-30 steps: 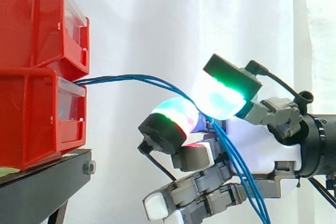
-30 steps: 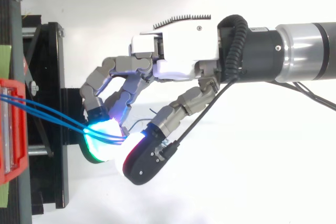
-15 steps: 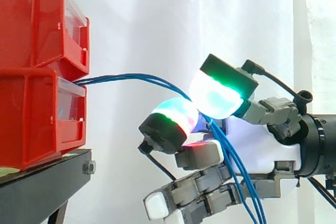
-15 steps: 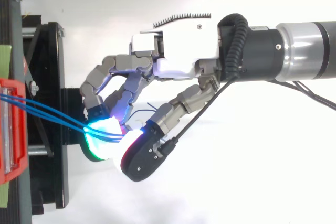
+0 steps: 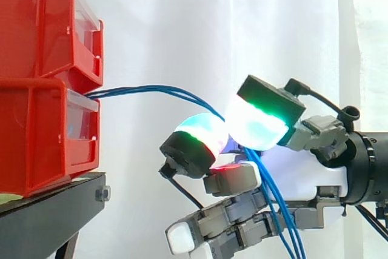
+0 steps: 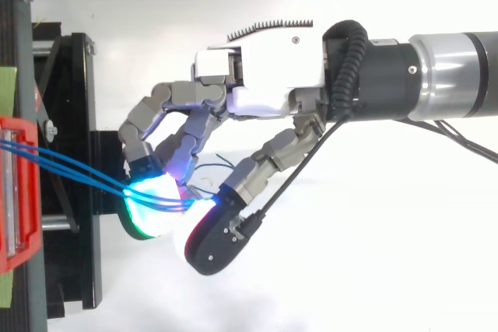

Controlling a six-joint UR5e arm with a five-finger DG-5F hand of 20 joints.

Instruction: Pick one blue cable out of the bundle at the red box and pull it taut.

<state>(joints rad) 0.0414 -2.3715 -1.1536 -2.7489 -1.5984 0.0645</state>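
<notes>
1. The blue cables ran in a slack arc from the red box to the hand, not yet taut.
2. We saw two glowing pads pinching several strands together, presumably so that drawing back would tension them; none looked singled out.

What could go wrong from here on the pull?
1. Several cables run together between the hand's pads, so a pull would likely tension the whole bundle, not one cable.
2. Below the pinch the cables hang across the lower fingers and could snag there.
3. They leave the red bins where the two stack. A hard pull might shift a bin.
</notes>
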